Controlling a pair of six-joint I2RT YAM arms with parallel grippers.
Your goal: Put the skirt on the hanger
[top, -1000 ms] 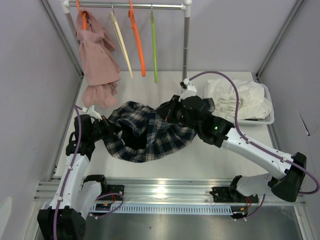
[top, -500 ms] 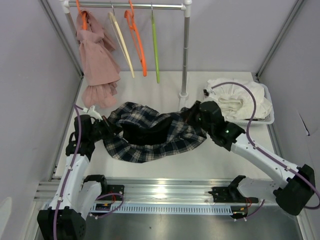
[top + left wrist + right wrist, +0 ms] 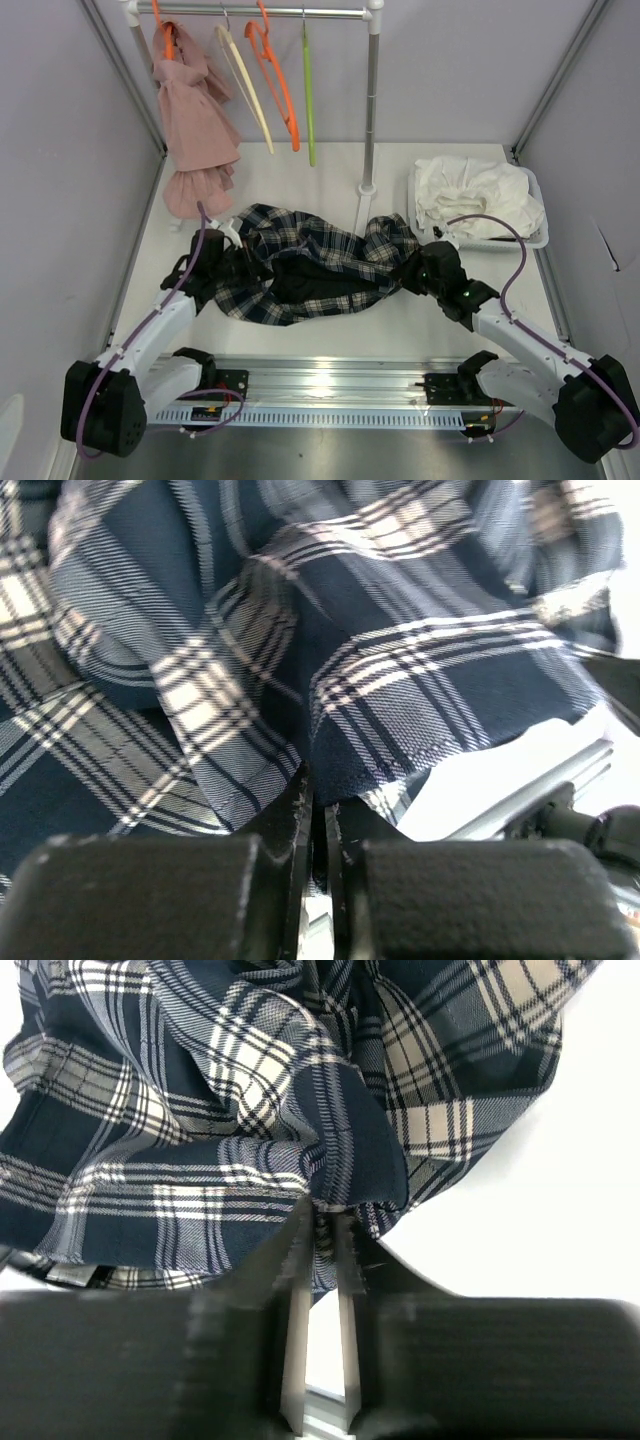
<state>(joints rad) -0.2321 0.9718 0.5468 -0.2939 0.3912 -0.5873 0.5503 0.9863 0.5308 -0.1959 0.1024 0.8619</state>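
The dark blue plaid skirt [image 3: 310, 265] lies bunched and stretched across the middle of the table. My left gripper [image 3: 232, 268] sits at its left end and my right gripper [image 3: 408, 275] at its right end, both low. In the left wrist view the gripper [image 3: 318, 790] has its jaws nearly together with a fold of skirt [image 3: 400, 680] between the tips. In the right wrist view the gripper [image 3: 322, 1215] shows a narrow gap, with skirt [image 3: 200, 1110] cloth caught at the tips. An empty orange hanger [image 3: 278, 80] hangs on the rail [image 3: 260, 12] at the back.
A pink garment [image 3: 195, 120] hangs at the rail's left end. A cream hanger [image 3: 243, 85] and a green hanger [image 3: 308, 90] hang beside the orange one. The rail's post [image 3: 370, 110] stands behind the skirt. A white basket [image 3: 536, 236] of white cloth sits at the right.
Both arms have drawn back towards the near edge and sunk lower. The right gripper moved right, pulling the skirt out flatter along the table. The orange hanger has swung slightly.
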